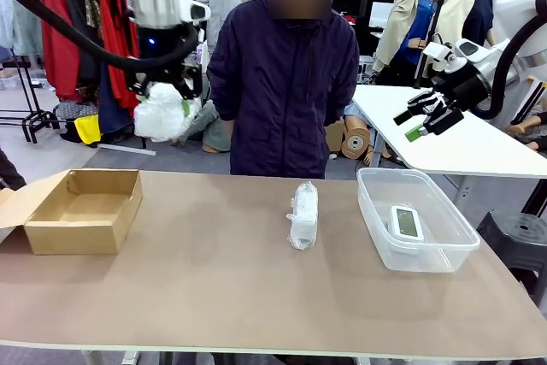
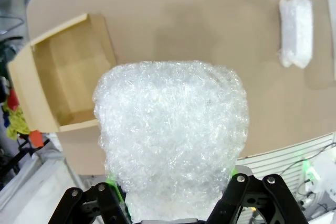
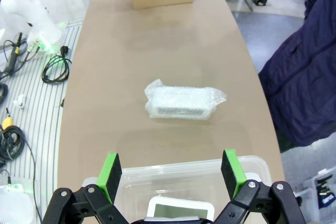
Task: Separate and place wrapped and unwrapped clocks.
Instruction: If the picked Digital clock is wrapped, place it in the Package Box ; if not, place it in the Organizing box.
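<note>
My left gripper (image 1: 167, 91) is shut on a lumpy wrapped clock (image 1: 161, 114), held high in the air to the right of and above the cardboard box (image 1: 81, 209). In the left wrist view that bundle (image 2: 170, 135) fills the space between my fingers, with the box (image 2: 63, 72) below it to the left. A second wrapped clock (image 1: 303, 214) lies mid-table, also seen in both wrist views (image 2: 296, 29) (image 3: 182, 102). The bare white clock (image 1: 405, 222) lies in the clear tub (image 1: 376, 220). My right gripper (image 1: 427, 119) hangs open, high above the tub (image 3: 136, 179), its green pads (image 3: 111, 176) apart.
A person in a dark jacket (image 1: 282, 74) stands at the far side of the table behind the middle. A white table (image 1: 461, 138) stands behind at the right. The brown tabletop (image 1: 214, 297) has free room in front and between box and tub.
</note>
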